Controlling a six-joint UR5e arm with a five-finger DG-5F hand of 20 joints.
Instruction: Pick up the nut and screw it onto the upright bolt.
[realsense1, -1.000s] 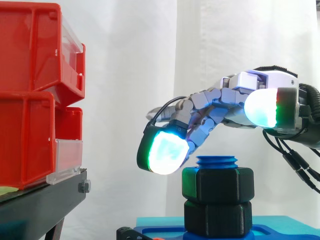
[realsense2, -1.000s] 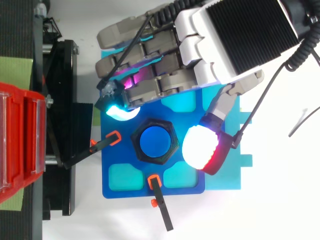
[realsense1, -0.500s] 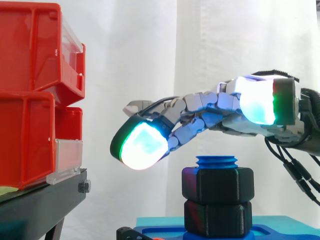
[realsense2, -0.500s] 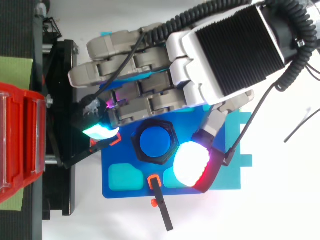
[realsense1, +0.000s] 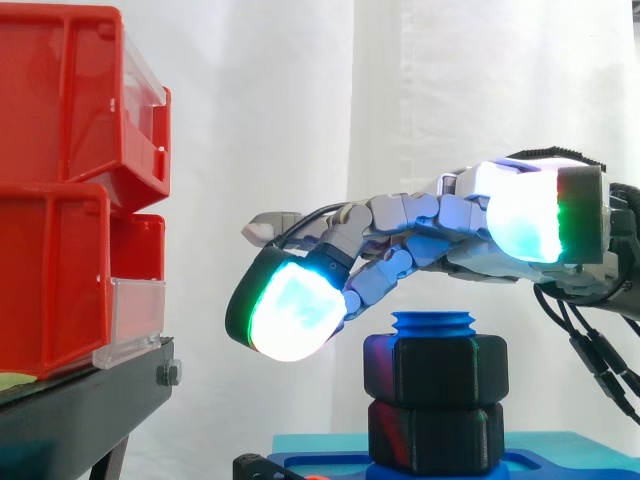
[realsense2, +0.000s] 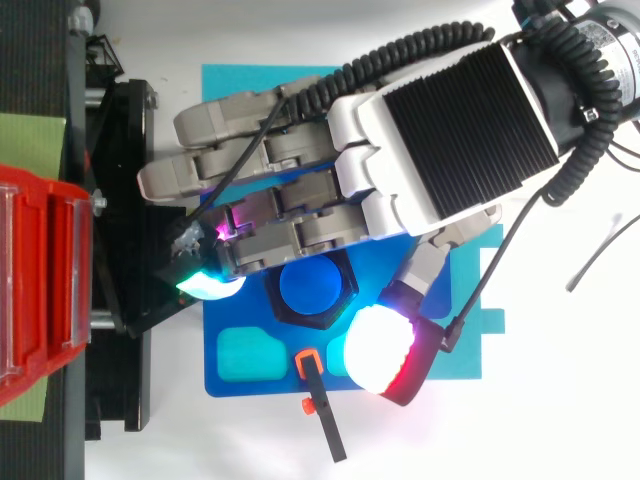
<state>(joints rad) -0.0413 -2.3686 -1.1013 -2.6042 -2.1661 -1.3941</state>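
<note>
The blue upright bolt (realsense1: 433, 324) stands on a blue base plate (realsense2: 250, 375). A black hex nut (realsense1: 434, 369) sits threaded on it, above a second black hex piece (realsense1: 434, 436). From above, the bolt top (realsense2: 312, 288) shows inside the nut's rim. My hand (realsense1: 470, 225) hovers just above the bolt, clear of it, open and holding nothing. Its fingers reach left past the nut, and one glowing pad (realsense1: 292, 311) hangs beside the nut's upper left. The thumb pad (realsense2: 380, 345) lies on the nut's other side.
Red bins (realsense1: 70, 190) are stacked on a black stand (realsense1: 80, 410) at the left, close to the fingertips. Black clamps with orange tips (realsense2: 318, 400) hold the base plate's edges. A white curtain hangs behind.
The hand has sunk a little and slid over the bolt toward the bins. Its fingers have straightened away from the nut, and the thumb pad has shifted along the nut's side.
</note>
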